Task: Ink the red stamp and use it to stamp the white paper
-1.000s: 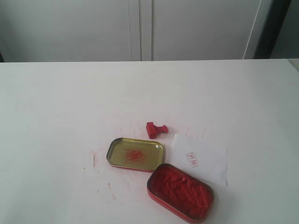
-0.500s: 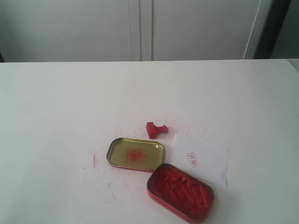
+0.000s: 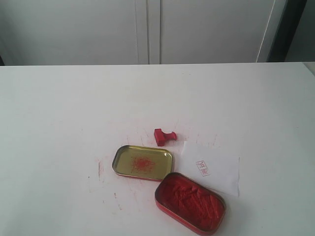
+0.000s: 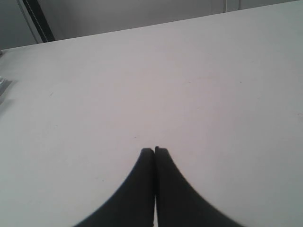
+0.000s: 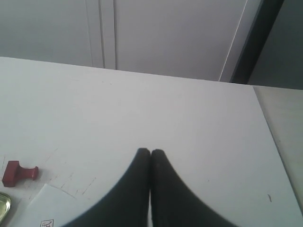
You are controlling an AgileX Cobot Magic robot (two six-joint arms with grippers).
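On the desk (image 3: 59,108), red stamp (image 3: 164,136) on its side, at 10 o'clock from the white paper (image 3: 212,167) and 1 o'clock from the open tin lid (image 3: 142,162), touching neither. Pressed together and empty above the desk: left end effector (image 4: 155,150) and right end effector (image 5: 150,151).

White table (image 3: 59,108) — red stamp (image 3: 164,136), white paper (image 3: 216,167); ink tin (image 3: 190,202), lid (image 3: 142,162)

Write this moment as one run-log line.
red stamp: lying on side, ungripped | white paper: one red mark | ink tin: open | left tool: shut, empty | right tool: shut, empty
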